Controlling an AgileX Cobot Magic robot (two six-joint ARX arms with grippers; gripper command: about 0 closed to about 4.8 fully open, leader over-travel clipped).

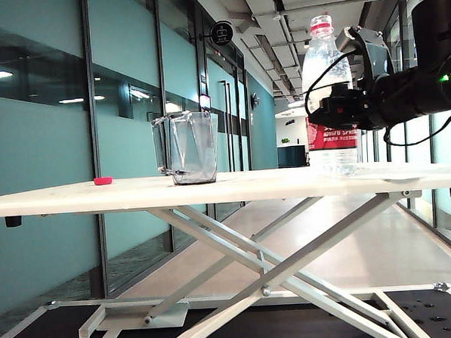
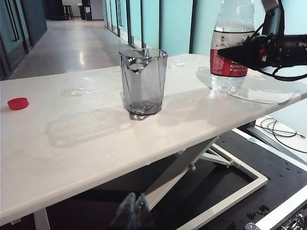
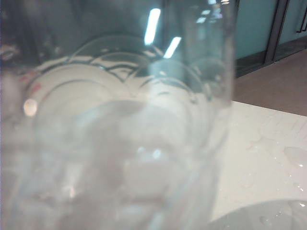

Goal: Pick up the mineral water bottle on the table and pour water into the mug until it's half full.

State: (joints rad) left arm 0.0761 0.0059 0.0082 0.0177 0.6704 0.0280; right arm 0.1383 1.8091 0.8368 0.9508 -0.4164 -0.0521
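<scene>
**Right gripper at the bottle near the table's end**

While the bottle [image 1: 328, 95] stands upright on the table [image 1: 76, 198] close to its right end, the right gripper [image 1: 336, 110] wraps its label band from the right; whether the jaws are clamped or only closing around it I cannot tell. In the right wrist view the clear bottle [image 3: 115, 134] fills the frame, blurred. The mug [image 1: 186, 148] stands well apart to the left, with bare tabletop between them. A small red cap [image 2: 17, 103] lies near the table's far left end. Water drops [image 2: 76, 91] dot the surface. On the red label [image 2: 229, 64], "NONGFU SPRING" is partly readable. No left gripper is visible in the exterior view.
</scene>
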